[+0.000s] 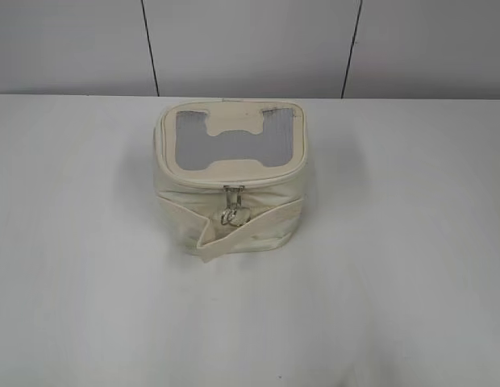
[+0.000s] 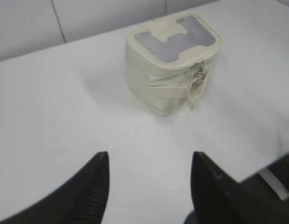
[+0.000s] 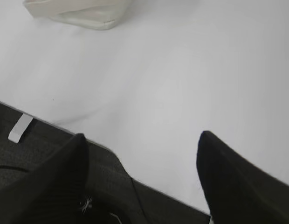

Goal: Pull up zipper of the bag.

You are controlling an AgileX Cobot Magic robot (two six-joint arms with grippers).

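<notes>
Bag (image 1: pixel 231 181) sits mid-counter (image 1: pixel 72 282), zipper (image 1: pixel 233 187) ring pulls hanging at its near face. My left claw (image 2: pixel 149 163) and right claw (image 3: pixel 140 140) both gape, well clear. Risk: small rings slip; the light bag slides unless braced.

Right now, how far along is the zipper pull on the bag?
Nothing looks done: the bag sits untouched on the table, ring pulls hanging at its front. Nothing in hand: the left gripper and right gripper are open, well short of it. Reaching, gripping a pull and running the zipper all remain.
</notes>
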